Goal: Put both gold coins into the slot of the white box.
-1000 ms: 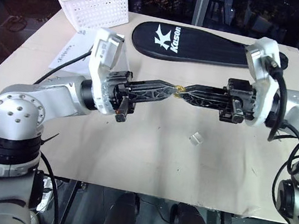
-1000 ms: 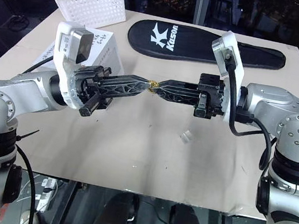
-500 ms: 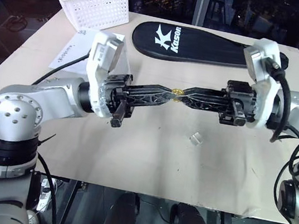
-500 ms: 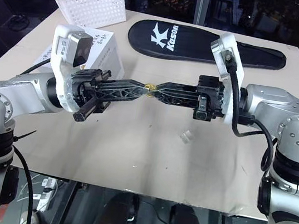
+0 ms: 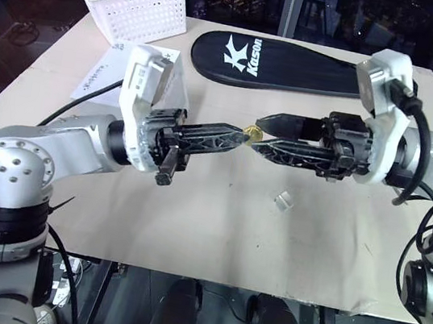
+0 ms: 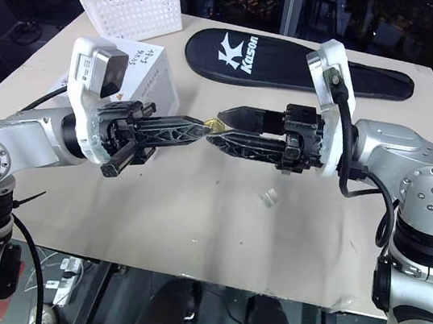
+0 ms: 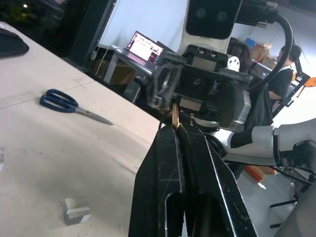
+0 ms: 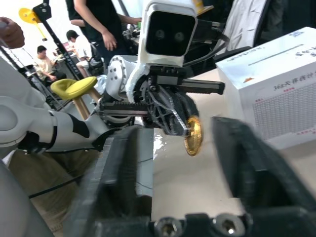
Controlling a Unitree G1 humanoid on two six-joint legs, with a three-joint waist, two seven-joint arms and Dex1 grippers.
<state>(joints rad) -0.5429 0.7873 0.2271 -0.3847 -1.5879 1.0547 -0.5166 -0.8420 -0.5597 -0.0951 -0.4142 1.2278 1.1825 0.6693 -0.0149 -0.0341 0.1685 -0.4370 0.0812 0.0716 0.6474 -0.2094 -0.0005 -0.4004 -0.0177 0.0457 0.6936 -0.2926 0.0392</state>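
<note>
So your left gripper point(image 5: 241, 135) is clamped on one gold coin point(image 8: 193, 135) in mid-air over the table point(image 5: 215, 227); the right gripper point(image 5: 263, 135) stands open around it. White box point(image 8: 276, 94) sits behind the left arm. No coin looks slotted yet; second coin unseen.

My left arm's camera housing hides part of the white cardboard box point(image 5: 175, 82); its slot is in sight. My own closed left fingers point(image 7: 168, 163) cover only an edge of the small shiny gold coin point(image 7: 175, 114).
</note>
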